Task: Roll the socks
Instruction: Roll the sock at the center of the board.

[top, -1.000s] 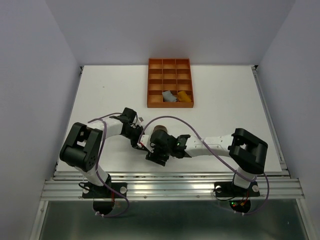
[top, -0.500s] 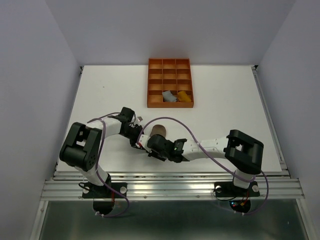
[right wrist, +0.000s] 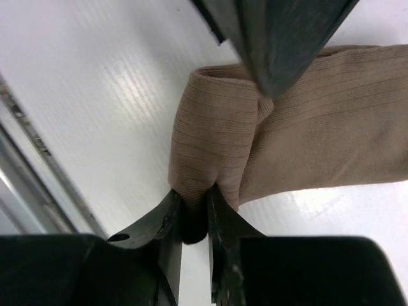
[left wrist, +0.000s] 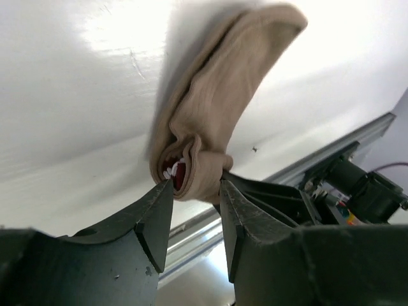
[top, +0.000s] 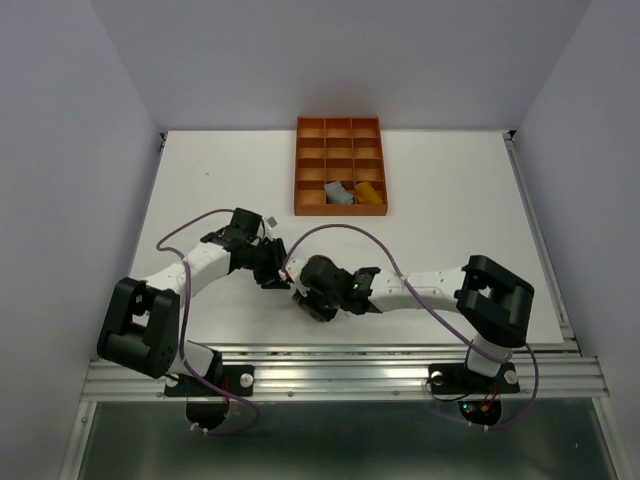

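A: Top view hides the taupe sock (left wrist: 220, 95) under both grippers. Wrist cams show it near the front edge of the table (top: 450, 200), with the right gripper (right wrist: 191, 205) pinching a fold tight.
B: Left gripper (left wrist: 194, 185) part-open, straddling the cuff end. Open surface back to the tray (top: 340, 125). Left elbow has swung outward since.

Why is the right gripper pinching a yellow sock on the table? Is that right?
Not quite. The right gripper is pinching a taupe-brown sock, not a yellow one, on the table. The right wrist view shows it.
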Available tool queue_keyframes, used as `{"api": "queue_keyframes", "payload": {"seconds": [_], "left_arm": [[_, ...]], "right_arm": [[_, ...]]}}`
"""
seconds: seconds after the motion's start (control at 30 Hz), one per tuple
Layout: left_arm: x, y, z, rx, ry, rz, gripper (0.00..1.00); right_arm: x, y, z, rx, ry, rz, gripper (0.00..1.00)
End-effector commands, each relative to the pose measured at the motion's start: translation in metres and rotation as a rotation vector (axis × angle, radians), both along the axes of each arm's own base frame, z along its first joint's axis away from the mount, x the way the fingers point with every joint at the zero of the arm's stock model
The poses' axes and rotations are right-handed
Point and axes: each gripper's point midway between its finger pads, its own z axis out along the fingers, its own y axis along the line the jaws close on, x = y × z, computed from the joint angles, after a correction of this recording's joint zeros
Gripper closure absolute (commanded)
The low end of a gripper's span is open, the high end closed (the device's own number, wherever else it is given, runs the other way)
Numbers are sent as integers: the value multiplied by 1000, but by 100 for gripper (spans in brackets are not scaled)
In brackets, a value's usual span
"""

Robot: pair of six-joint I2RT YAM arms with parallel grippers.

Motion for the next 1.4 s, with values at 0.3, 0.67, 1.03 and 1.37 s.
{"api": "queue_keyframes", "payload": {"seconds": [0.3,0.67,1.03,1.37], "left_arm": [[-4,27,1,91,-84,147,54],[-12,22,8,7,-163,140,52],[-16,24,-7,15,-140,162,48],[-4,19,-1,-18,-192,172,37]], "right_arm": [[11,3,21,160,496,-83,99],[20,16,32,184,711,-40,99],[37,19,13,145,860,-111,99],[46,23,7,140,922,-146,99]]}}
